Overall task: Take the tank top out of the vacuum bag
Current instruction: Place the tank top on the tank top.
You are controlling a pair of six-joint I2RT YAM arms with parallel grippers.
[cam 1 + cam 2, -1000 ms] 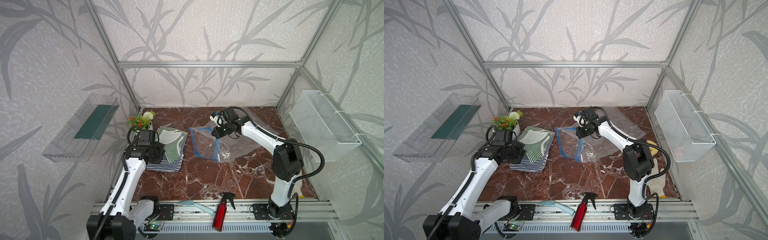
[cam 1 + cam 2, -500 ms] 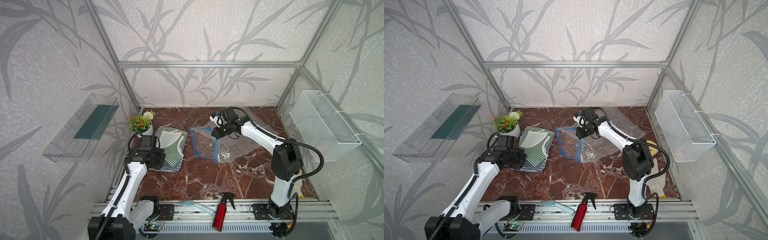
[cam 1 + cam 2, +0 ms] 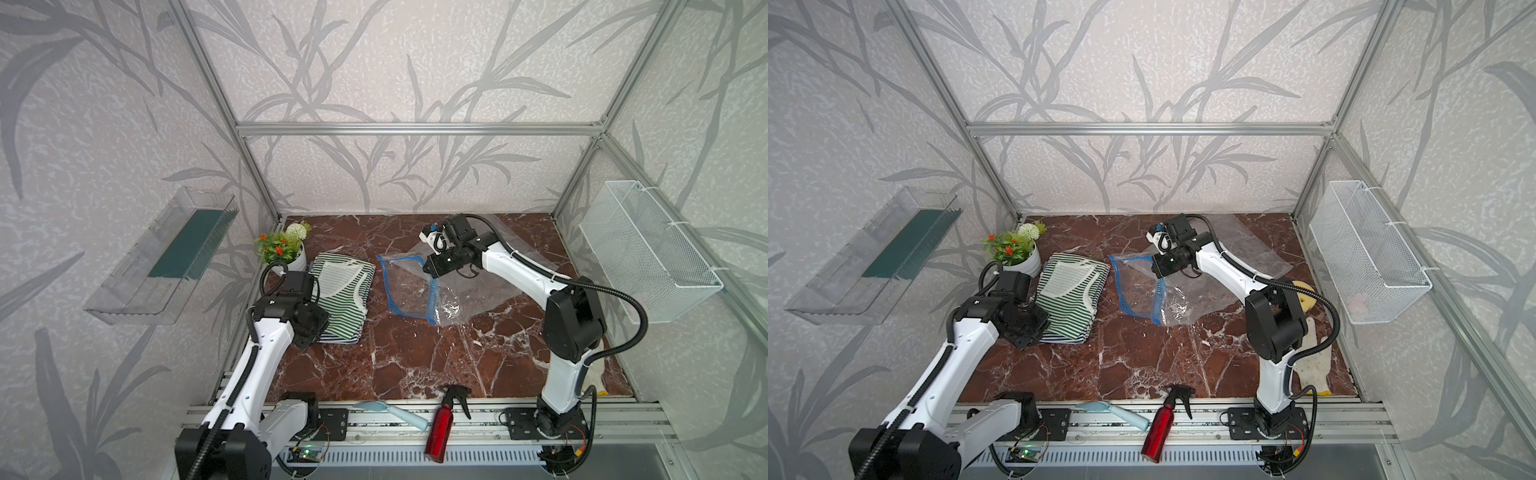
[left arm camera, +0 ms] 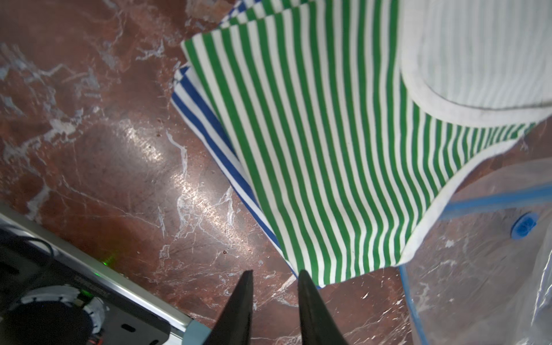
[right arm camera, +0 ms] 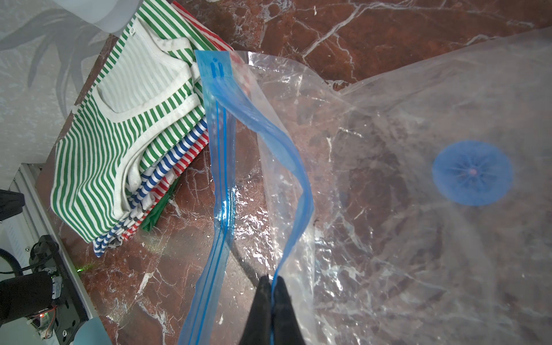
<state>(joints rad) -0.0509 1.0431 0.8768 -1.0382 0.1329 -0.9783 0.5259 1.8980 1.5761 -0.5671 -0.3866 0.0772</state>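
In both top views the tank top (image 3: 343, 286) lies folded on a pile of shirts (image 3: 343, 337), just beside the vacuum bag (image 3: 409, 291) and fully out of it.

Left wrist view: the left gripper (image 4: 274, 272) hangs by the top's corner, jaws slightly spread and empty. It should lift straight off so the hem isn't dragged.

Right wrist view: the right gripper (image 5: 271, 279) pinches the bag's raised zip strip (image 5: 294, 167). A gentle let-go looks best. A neck label (image 5: 131, 30) may read "S", but it is too small to be sure.
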